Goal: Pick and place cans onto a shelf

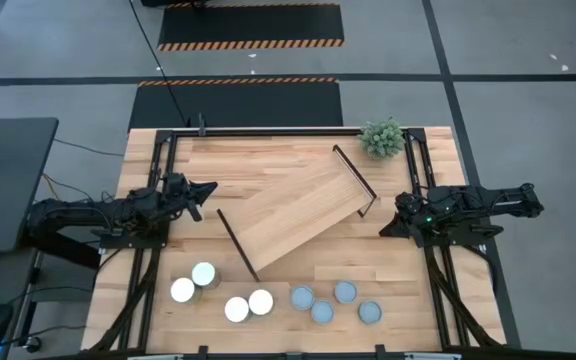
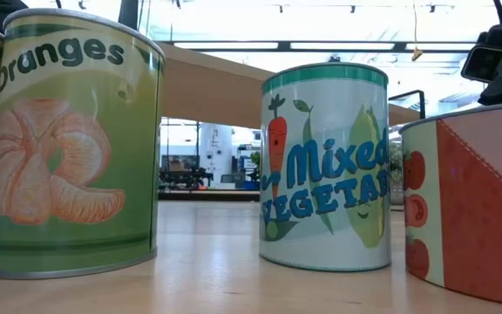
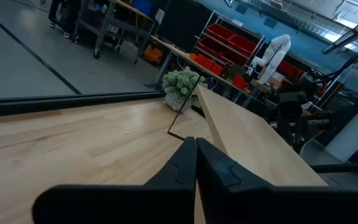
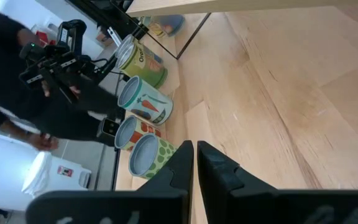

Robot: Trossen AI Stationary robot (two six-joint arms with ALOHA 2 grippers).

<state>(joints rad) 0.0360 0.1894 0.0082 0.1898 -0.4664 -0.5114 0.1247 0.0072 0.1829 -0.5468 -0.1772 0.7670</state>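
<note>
Nothing placed: eight short silvery cans (image 1: 268,300) sit on the table, long light-wood shelf (image 1: 298,215) bare; left gripper (image 1: 206,190) and right gripper (image 1: 388,228) closed, empty.

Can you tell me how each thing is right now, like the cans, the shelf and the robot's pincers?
White-topped cans: four, upright on the table, none on the shelf.
Blue-topped cans: four, upright on the table.
Shelf: standing askew, nothing on it.
Left pincer: shut, holding nothing.
Right pincer: shut, holding nothing.
Plant: upright.

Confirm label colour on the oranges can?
Green, with orange segments printed on it: oranges can. Shows best in the low view.
</note>
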